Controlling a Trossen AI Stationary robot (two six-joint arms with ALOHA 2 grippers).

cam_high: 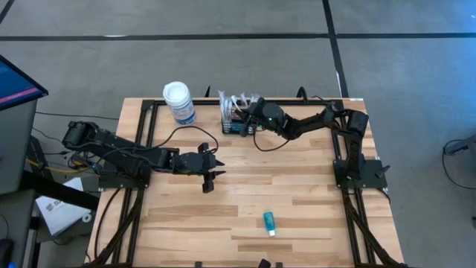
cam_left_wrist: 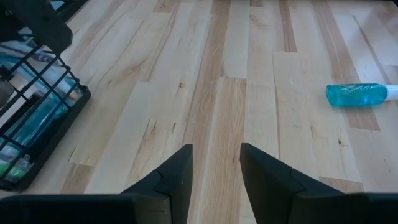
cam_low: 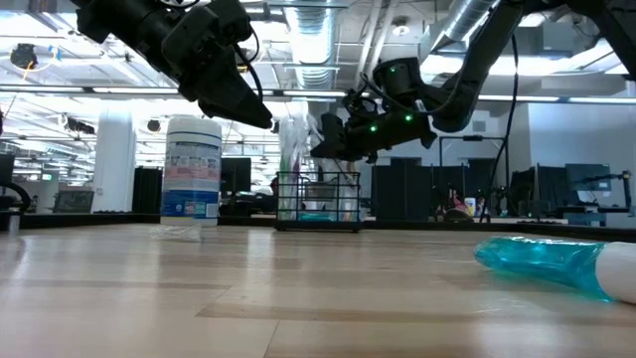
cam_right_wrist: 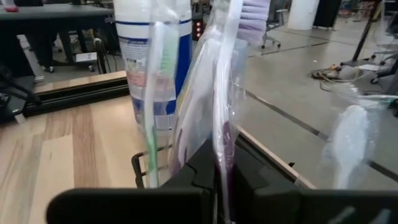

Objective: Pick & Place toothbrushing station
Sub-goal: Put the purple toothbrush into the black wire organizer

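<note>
The black basket sits at the far edge of the table, next to the white can. The right gripper pinches a wrapped toothbrush standing in it. The left gripper hangs spread over bare wood. The blue tube is not packed yet.

L gripper jaws apart, mid-table; R gripper jaws clamped.
</note>
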